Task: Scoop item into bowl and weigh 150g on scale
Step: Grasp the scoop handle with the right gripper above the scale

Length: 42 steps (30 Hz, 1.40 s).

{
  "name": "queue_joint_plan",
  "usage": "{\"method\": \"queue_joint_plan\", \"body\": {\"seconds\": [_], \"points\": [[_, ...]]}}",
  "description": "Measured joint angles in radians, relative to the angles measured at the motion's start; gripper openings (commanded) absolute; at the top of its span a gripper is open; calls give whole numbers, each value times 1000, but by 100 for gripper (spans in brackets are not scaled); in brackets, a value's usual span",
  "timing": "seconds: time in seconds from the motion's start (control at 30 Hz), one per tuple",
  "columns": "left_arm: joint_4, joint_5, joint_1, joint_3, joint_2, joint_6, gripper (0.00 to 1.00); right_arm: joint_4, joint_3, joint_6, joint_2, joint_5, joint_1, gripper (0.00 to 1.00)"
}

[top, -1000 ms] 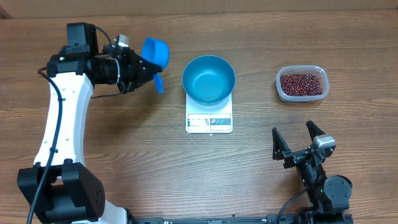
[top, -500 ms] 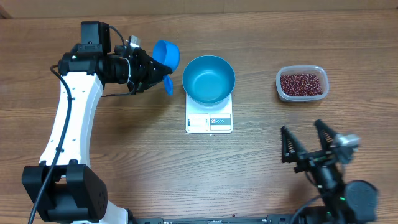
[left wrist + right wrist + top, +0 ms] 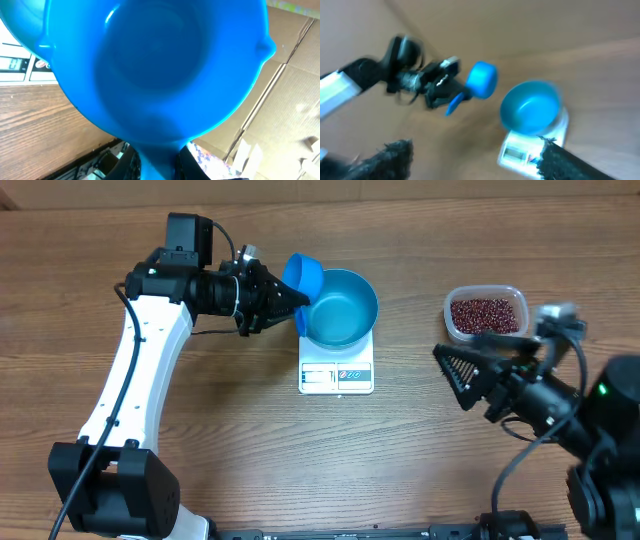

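While the left gripper [image 3: 288, 306] is clamped on the handle of the little blue scoop [image 3: 303, 275], the scoop's cup sits right at the left rim of the blue bowl [image 3: 348, 315]. The bowl's parked on the white scale [image 3: 336, 377], mid-tabletop toward the far edge. The beans [image 3: 485, 314] are in the clear tub [image 3: 452, 330] near the far right corner. The right gripper [image 3: 450, 377] hovers just in front of the tub, jaws apart.
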Motion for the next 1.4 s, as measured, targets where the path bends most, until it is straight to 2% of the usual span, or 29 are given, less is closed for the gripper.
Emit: {"method": "queue_joint_plan", "body": {"seconds": [0.07, 0.2, 0.47, 0.57, 0.67, 0.77, 0.87, 0.97, 1.27, 1.4], "points": [[4, 5, -13, 0, 0, -18, 4, -16, 0, 28, 61, -52, 8, 55], [45, 0, -54, 0, 0, -61, 4, -24, 0, 111, 129, 5, 72, 63], [163, -42, -165, 0, 0, -246, 4, 65, 0, 298, 238, 281, 362, 58], [167, -76, -202, 0, 0, -299, 4, 146, 0, 367, 318, 423, 495, 58], [169, -119, -240, 0, 0, -340, 4, 197, 0, 406, 375, 527, 564, 57], [175, -145, -261, 0, 0, -366, 4, 219, 0, 433, 416, 601, 596, 54], [180, -176, -261, 0, 1, -380, 4, 240, 0, 460, 438, 652, 604, 44], [184, -213, -259, 0, 1, -385, 4, 260, 0, 488, 452, 705, 604, 40], [227, -234, -259, 0, 1, -384, 4, 290, 0, 545, 452, 760, 604, 25], [228, -229, -259, 0, 1, -385, 4, 283, 0, 556, 452, 768, 604, 24]]}}
